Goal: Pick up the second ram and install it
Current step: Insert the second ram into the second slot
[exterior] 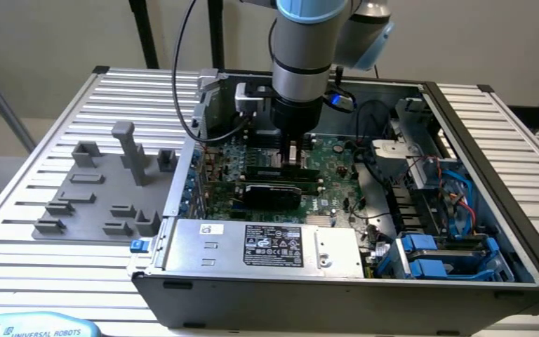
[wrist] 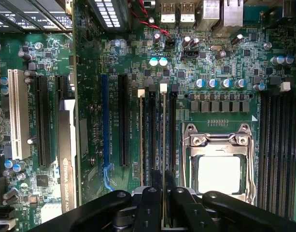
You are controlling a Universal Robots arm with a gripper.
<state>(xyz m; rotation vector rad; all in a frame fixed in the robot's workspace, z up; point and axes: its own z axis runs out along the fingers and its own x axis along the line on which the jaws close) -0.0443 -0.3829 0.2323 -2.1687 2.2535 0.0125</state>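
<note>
The second ram [wrist: 163, 125] appears edge-on as a thin pale line running away from my fingers, with a white tab at its far end. My gripper [wrist: 163, 178] is shut on it, one black finger [wrist: 155, 180] pressed to each side. The stick hangs directly over the bank of long black memory slots [wrist: 173, 135] beside the CPU socket [wrist: 218, 169]. Another thin stick with a white tab [wrist: 141, 125] sits in a neighbouring slot. From outside, my gripper [exterior: 293, 151] points straight down at the green motherboard [exterior: 330, 186] inside the open computer case [exterior: 494, 182].
A grey fixture plate [exterior: 101, 193] with upright blocks lies on the slatted table at the exterior view's left. A silver power supply [exterior: 260, 246] fills the case front, with blue drive bays [exterior: 438, 256] and cables [exterior: 382, 168] on the exterior view's right. More black slots [wrist: 278, 145] lie past the socket.
</note>
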